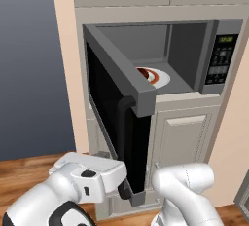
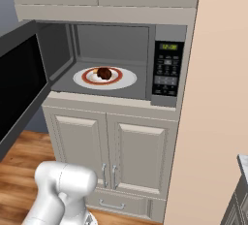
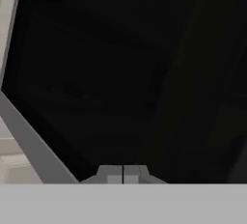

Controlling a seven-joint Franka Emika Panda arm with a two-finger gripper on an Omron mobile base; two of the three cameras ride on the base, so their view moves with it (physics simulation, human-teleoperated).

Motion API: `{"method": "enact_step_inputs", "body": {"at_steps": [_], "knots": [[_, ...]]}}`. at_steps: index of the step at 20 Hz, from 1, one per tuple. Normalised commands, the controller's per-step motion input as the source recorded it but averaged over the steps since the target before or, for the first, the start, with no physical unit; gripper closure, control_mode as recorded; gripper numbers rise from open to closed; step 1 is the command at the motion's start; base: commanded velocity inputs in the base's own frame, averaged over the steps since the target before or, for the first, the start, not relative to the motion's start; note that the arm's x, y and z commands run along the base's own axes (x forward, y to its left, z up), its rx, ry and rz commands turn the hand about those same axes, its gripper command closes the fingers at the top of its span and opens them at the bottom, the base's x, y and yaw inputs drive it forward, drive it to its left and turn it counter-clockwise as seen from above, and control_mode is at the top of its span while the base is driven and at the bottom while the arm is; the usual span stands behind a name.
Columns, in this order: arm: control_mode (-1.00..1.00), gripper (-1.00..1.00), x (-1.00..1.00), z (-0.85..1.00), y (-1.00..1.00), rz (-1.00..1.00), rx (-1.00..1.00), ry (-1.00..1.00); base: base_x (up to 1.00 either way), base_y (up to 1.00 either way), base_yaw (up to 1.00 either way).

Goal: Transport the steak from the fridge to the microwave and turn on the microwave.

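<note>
- A white plate [image 2: 127,80] with a reddish ring is being shown.
- Cream cabinet doors [image 2: 111,155] are being shown closed.
- A wooden floor [image 1: 22,171] is being seen below.

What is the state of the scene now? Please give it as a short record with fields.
steak: on the plate, inside the microwave
plate: white with a reddish ring, on the microwave floor
microwave: built in between cabinets, display lit green
microwave door: open, swung out to the left
gripper: shut, holding nothing, close to the black glass of the door near its lower edge
left to do: shut the door, then turn on the microwave
</note>
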Motion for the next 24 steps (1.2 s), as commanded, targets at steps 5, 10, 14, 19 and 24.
{"method": "enact_step_inputs", "body": {"at_steps": [5, 10, 14, 19, 24], "knots": [[-1.0, 1.0, 0.15, 0.0, -0.29, 0.0, 0.0, 0.0, 0.0, 0.0, 0.0], [-1.0, 1.0, 0.28, 0.0, -0.33, 0.0, 0.0, 0.0, 0.0, 0.0, 0.0], [-1.0, 1.0, 0.23, 0.0, -0.31, 0.0, 0.0, -0.02, 0.0, 0.0, 0.0], [-1.0, 1.0, 0.37, 0.0, -0.28, 0.0, 0.0, -0.08, 0.0, 0.0, 0.0], [-1.0, 1.0, 0.25, 0.0, -0.2, 0.0, 0.0, -0.08, 0.0, 0.0, 0.0]]}}
